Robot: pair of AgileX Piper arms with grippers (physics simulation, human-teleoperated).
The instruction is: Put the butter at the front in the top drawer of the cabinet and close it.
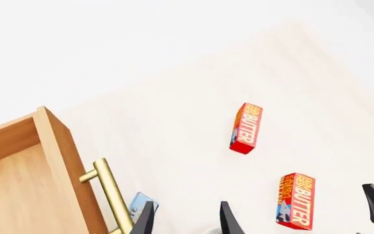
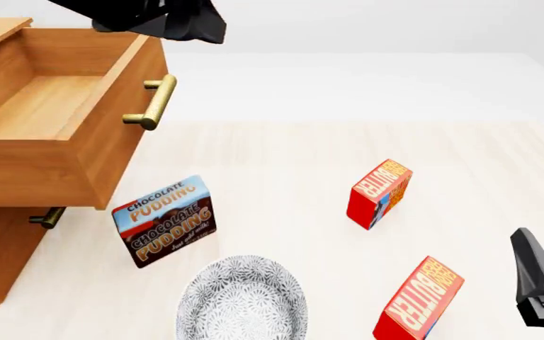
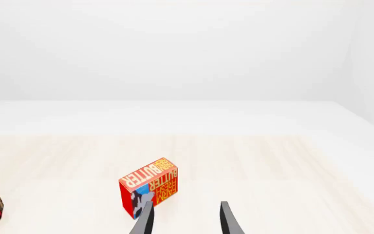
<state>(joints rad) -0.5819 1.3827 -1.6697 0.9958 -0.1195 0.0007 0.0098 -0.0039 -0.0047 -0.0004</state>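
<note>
With the light-brown wooden top drawer point(image 2: 45, 120) pulled open, the right gripper point(image 3: 185, 219), fingers apart and empty, should descend squarely astride the nearer red-and-orange butter carton point(image 2: 421, 301), standing apart from its twin point(image 2: 380, 193).

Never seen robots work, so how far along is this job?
Done: the light-brown wooden top drawer is pulled open. In hand: nothing; the left gripper and right gripper are both open, empty. Left: grasp the nearer red-and-orange butter carton on the table, drop it in, close the drawer.
</note>
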